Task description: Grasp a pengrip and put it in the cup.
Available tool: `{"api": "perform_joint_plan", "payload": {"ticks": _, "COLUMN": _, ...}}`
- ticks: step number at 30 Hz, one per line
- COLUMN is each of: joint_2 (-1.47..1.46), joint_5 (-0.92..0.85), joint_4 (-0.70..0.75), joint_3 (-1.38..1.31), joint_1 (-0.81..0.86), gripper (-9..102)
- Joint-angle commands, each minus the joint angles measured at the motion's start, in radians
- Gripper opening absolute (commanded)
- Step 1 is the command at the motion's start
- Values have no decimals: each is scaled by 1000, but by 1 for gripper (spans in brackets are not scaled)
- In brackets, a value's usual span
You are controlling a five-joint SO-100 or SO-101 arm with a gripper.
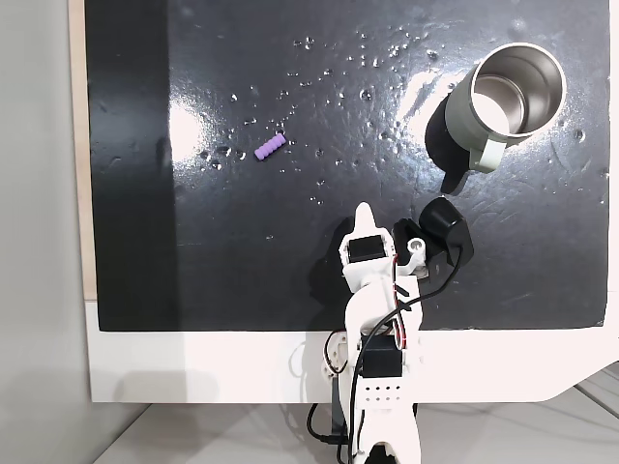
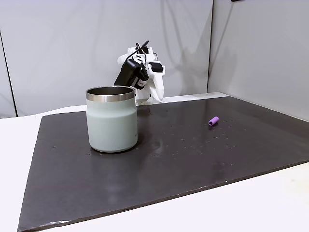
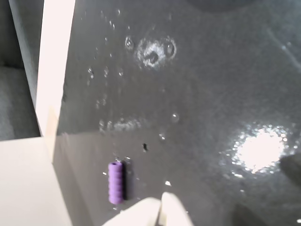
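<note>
A: Item one, the gripper (image 1: pixel 362 215). State?

B: Folded back near the arm's base, at the near edge of the black mat (image 1: pixel 242 280) in the top-down fixed view. The white finger tips just enter the bottom of the wrist view and look nearly together, but whether they are fully closed I cannot tell. Nothing is held.

A: Item two, the grip (image 1: pixel 270 146). Location?

B: Lying flat on the mat, alone, left of and beyond the gripper in the top-down view, well apart from the cup (image 1: pixel 505 103). The side fixed view has the grip (image 2: pixel 213 121) to the right and the cup (image 2: pixel 111 119) to the left.

A: Orientation?

B: In the top-down view the long axis runs diagonally, one end toward the far right, the other toward the near left. In the wrist view the grip (image 3: pixel 115 182) reads almost vertical, just left of the finger tips.

A: Step in hand?

B: My judgement is the reach, with the grasp not yet made. To do it well: open the fingers wide, swing left and forward until they straddle the grip across its short width, square to that diagonal axis. Come down low, since it is small and round and may roll. Close gently; soft ribbed rubber should hold well
</note>
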Motion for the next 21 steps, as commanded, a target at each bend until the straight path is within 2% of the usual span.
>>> {"api": "perform_joint_plan", "payload": {"ticks": 1, "joint_2": -224, "joint_5": 52, "joint_4": -25, "joint_3": -213, "joint_1": -12, "gripper": 0}}
{"api": "perform_joint_plan", "payload": {"ticks": 5, "joint_2": -653, "joint_5": 69, "joint_4": -84, "joint_3": -476, "joint_1": -11, "gripper": 0}}
{"api": "perform_joint_plan", "payload": {"ticks": 10, "joint_2": -1058, "joint_5": 49, "joint_4": -133, "joint_3": -706, "joint_1": -17, "gripper": 0}}
{"api": "perform_joint_plan", "payload": {"ticks": 21, "joint_2": -1528, "joint_5": 64, "joint_4": -212, "joint_3": -1002, "joint_1": -43, "gripper": 0}}
